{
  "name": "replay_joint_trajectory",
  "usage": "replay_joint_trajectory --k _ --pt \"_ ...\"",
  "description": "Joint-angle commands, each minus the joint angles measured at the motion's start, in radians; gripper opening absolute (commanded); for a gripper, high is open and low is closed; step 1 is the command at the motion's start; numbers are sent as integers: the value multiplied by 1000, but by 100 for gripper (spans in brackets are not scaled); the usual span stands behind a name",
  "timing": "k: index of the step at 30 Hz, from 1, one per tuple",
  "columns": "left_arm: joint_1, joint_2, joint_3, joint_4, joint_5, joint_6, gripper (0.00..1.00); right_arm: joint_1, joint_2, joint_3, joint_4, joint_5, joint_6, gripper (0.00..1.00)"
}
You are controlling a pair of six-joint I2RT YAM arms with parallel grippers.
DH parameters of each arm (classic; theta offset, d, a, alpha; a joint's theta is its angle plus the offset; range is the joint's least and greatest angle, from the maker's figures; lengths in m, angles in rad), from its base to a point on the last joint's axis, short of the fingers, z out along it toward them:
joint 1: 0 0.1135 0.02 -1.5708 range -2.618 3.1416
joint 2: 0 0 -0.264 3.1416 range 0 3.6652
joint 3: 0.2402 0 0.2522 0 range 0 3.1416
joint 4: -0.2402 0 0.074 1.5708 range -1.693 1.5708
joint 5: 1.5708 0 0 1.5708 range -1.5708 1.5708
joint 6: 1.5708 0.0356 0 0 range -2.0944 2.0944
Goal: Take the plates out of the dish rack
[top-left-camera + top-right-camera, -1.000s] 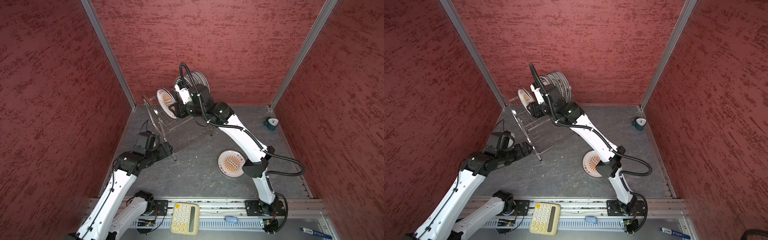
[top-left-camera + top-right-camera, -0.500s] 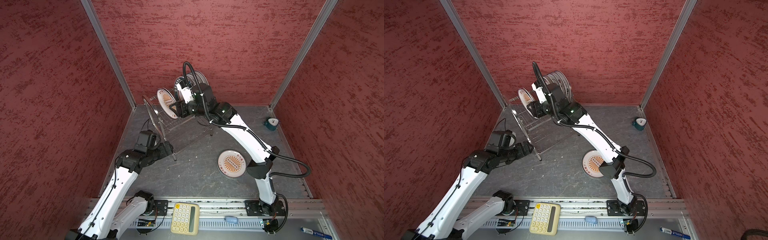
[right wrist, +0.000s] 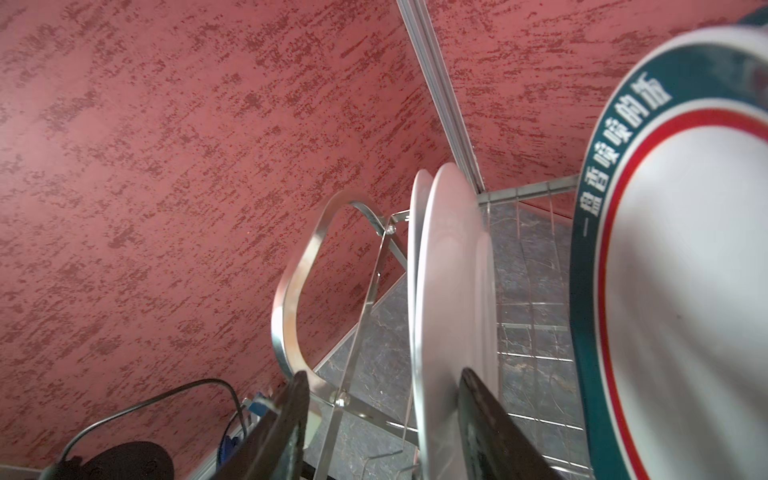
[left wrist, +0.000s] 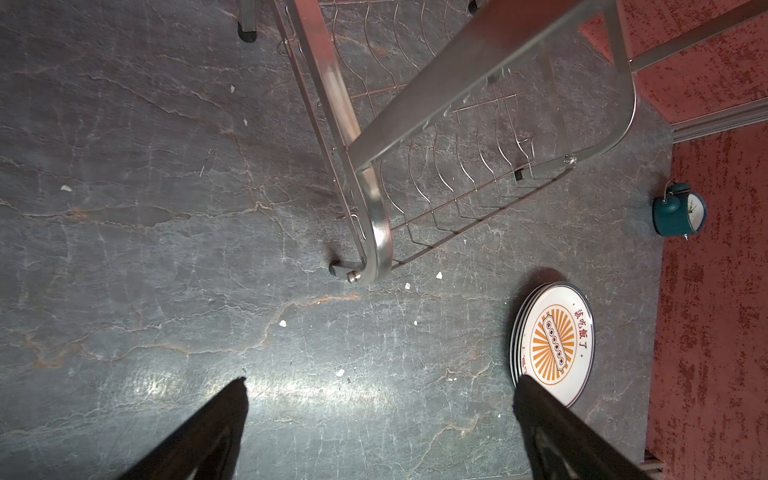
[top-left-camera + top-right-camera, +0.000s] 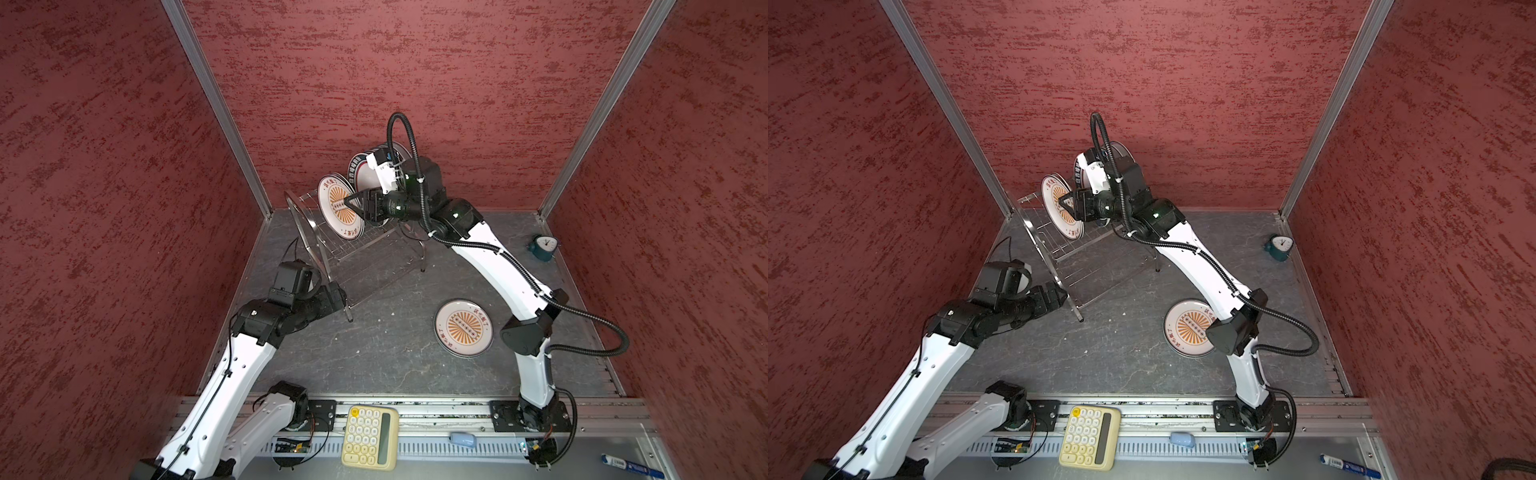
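Reaching into the dish rack (image 4: 376,224), the right end effector (image 3: 382,374) stands part-open astride the rims of two upright sunburst plates (image 5: 336,224), gripping neither; the next move likely calls for closing on one rim and lifting it clear of the wires. Left end effector (image 4: 380,380): wide open, empty, near the rack's foot. Count: one rack; teal-banded plates (image 3: 685,291) behind, number unclear; one stack (image 5: 463,328) flat on the bench (image 5: 374,353), at least three.

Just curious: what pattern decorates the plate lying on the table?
Orange sunburst centre on the round white plate, clearest in the left wrist view.
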Motion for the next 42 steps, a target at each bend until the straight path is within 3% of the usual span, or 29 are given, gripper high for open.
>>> replay_joint_trajectory --k 1,11,30,42 --pt "9 -7 2 17 4 11 99 -13 -40 -12 74 -61 48 56" --pt "11 -14 -4 11 3 12 99 -51 19 30 72 -80 101 47" --pt "17 -29 -6 3 5 12 99 -58 56 61 70 -81 132 18" --pt "23 -35 -12 6 11 15 99 -57 117 149 -22 -56 119 14"
